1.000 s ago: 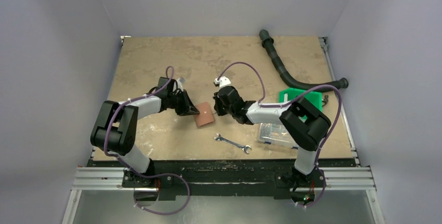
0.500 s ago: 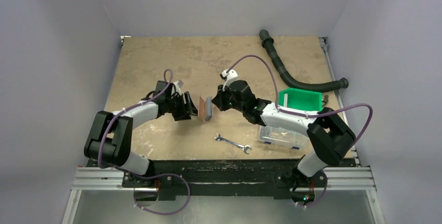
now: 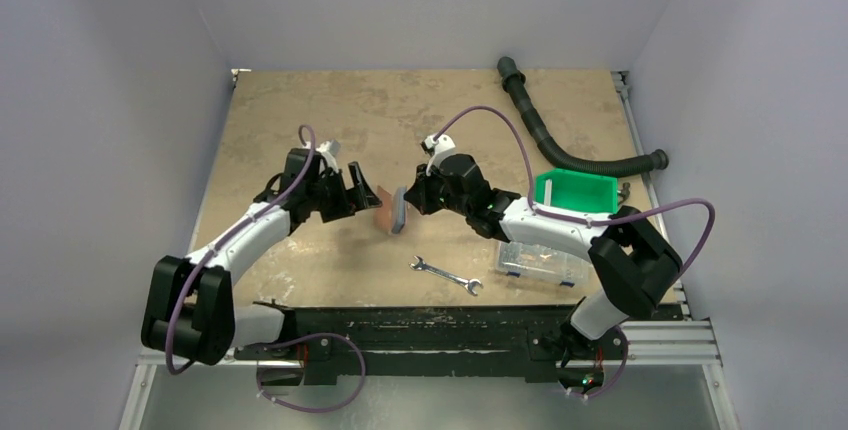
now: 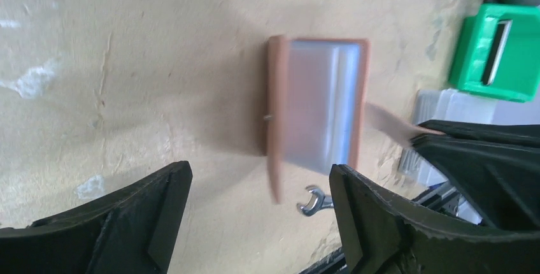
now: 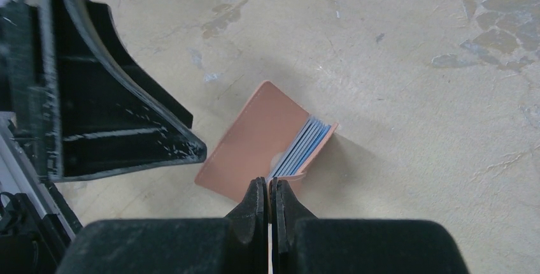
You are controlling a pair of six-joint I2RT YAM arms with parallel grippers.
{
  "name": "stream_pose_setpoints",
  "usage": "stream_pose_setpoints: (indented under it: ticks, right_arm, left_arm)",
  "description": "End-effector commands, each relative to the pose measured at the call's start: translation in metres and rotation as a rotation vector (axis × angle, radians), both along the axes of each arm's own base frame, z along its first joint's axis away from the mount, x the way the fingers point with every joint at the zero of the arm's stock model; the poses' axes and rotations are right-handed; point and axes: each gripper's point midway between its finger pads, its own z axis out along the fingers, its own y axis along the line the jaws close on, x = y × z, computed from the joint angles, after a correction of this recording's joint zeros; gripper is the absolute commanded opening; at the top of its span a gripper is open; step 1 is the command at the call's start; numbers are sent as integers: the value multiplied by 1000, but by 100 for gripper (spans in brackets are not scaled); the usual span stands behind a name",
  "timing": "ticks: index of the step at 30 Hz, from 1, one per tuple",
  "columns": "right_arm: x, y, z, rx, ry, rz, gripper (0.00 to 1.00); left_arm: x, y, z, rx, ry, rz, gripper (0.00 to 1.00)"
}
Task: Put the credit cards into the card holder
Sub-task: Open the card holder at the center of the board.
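The reddish-brown card holder [image 3: 390,210] hangs on edge above the table between the two arms. My right gripper [image 3: 408,200] is shut on a thin flap of its rim [image 5: 268,185]. Light blue and grey-blue credit cards [image 5: 307,143] sit tucked inside the card holder [image 5: 251,143], their edges showing. In the left wrist view a grey-blue card face [image 4: 318,111] fills the pocket inside the brown rim [image 4: 275,115]. My left gripper [image 3: 362,190] stands open just left of the holder, touching nothing, its jaws [image 4: 258,181] wide apart.
A steel wrench [image 3: 446,276] lies near the front edge. At front right there is a clear plastic compartment box [image 3: 535,258], with a green bin [image 3: 575,193] behind it. A black corrugated hose [image 3: 560,145] curves along the back right.
The right gripper lifted the card holder off the table and now holds it on edge. The left gripper opened, let go of the holder and rose a little.
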Motion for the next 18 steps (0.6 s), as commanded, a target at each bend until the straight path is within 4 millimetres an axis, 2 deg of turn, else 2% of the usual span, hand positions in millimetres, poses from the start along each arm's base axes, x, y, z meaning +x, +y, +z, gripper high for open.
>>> stream_pose_setpoints:
  ticks: [1, 5, 8, 12, 18]
  right_arm:
    - [2, 3, 12, 26, -19, 9, 0]
    - [1, 4, 11, 37, -25, 14, 0]
    - [0, 3, 12, 31, -22, 16, 0]
    - [0, 3, 11, 29, -23, 15, 0]
    - [0, 2, 12, 28, -23, 16, 0]
  left_arm:
    - [21, -11, 36, -14, -117, -6, 87]
    - [18, -34, 19, 10, -76, -81, 95]
    - [17, -39, 1, 34, -32, -95, 97]
    - [17, -42, -12, 53, -11, -107, 97]
    - [17, -39, -19, 78, -2, -102, 90]
